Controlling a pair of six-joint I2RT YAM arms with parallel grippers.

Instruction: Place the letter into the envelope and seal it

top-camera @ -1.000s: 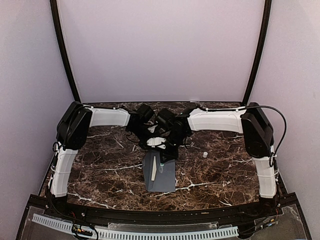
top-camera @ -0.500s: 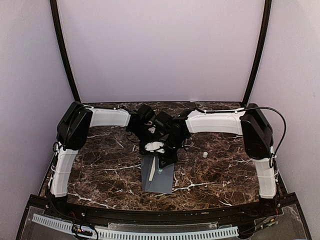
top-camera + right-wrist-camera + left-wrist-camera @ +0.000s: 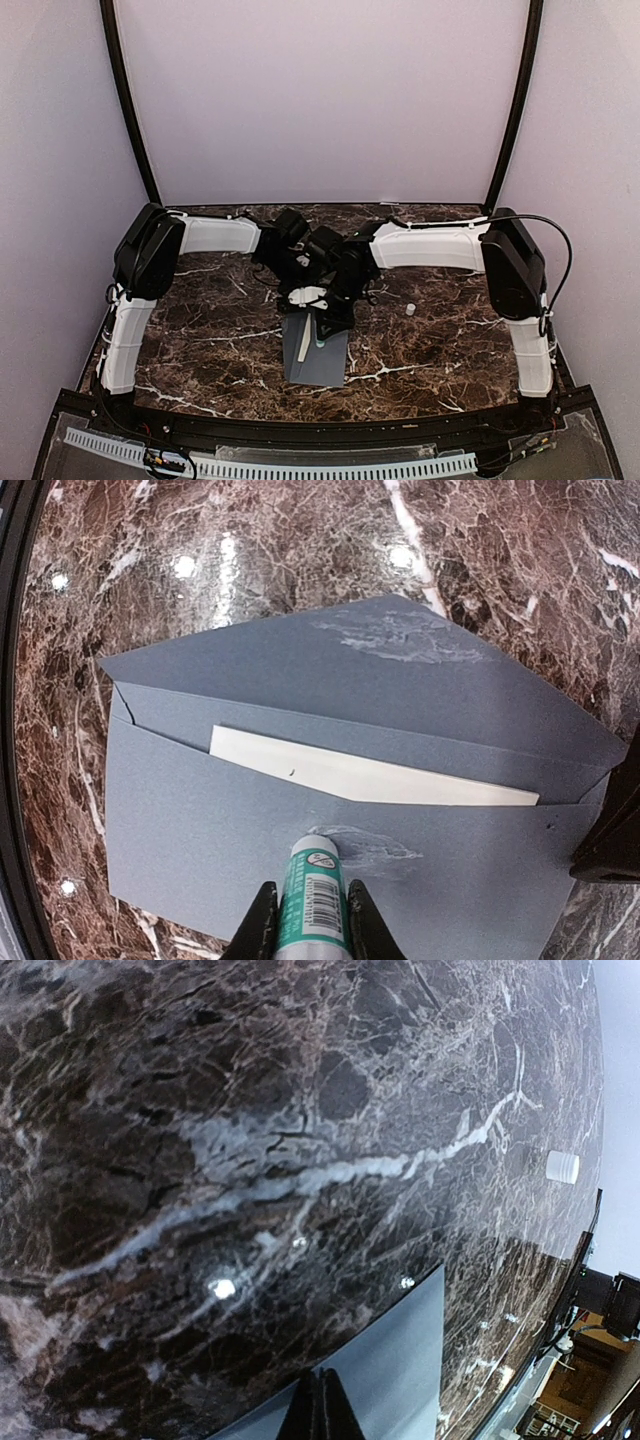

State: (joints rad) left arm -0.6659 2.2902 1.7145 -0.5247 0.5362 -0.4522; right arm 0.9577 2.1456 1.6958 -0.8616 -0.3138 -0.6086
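We note the right gripper (image 3: pixel 308 918) clamped on a glue stick (image 3: pixel 312 888), its tip at a pale smear on the envelope (image 3: pixel 190 810). The letter (image 3: pixel 350 775) is tucked inside the envelope, its cream edge showing. The flap (image 3: pixel 300 670) is open. The left gripper (image 3: pixel 318 1408) is closed at the envelope's edge.
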